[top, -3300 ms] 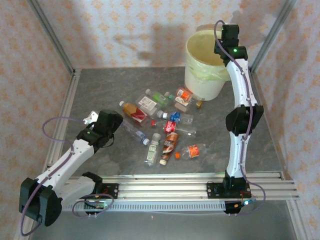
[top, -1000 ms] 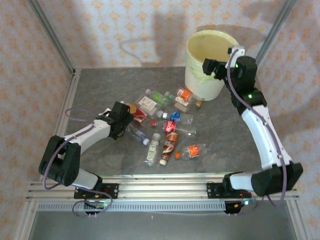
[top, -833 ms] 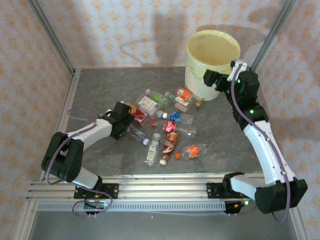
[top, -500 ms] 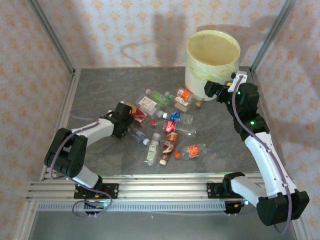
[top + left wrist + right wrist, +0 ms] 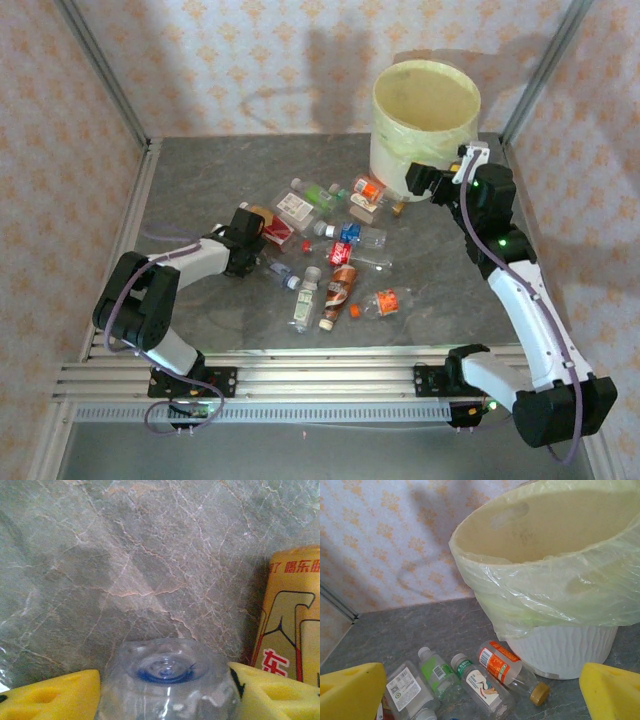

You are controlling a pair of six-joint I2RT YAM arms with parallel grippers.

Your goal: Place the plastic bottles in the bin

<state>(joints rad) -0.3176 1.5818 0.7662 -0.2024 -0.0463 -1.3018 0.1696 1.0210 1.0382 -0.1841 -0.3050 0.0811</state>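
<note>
Two grippers sit at opposite ends of a scatter of plastic bottles (image 5: pixel 335 250) lying on their sides on the grey marbled table (image 5: pixel 200 180).

The left gripper (image 5: pixel 252 250) is low at the left edge of the pile. In its wrist view the yellow pads (image 5: pixel 50 697) lie on both sides of a clear bottle (image 5: pixel 167 680), seen bottom-on with a blue tint at its middle. It is still closing on that bottle, which rests on the table. Just right of it lies a yellow-labelled bottle (image 5: pixel 295 620) printed with red characters.

The right gripper (image 5: pixel 416 181) hovers at the far right, just beside the near wall of the bin (image 5: pixel 395 160). Its pads (image 5: pixel 350 692) are spread wide with nothing between them.

The bin stands upright at the far right of the table, with a pale yellow-green bag (image 5: pixel 545 595) folded over its rim. By its base on the left lie an orange-labelled bottle (image 5: pixel 502 665) with a gold cap, a white-labelled bottle (image 5: pixel 480 685) and a green-labelled bottle (image 5: pixel 437 672). The other bottles lie nearer, between the two arms.
</note>
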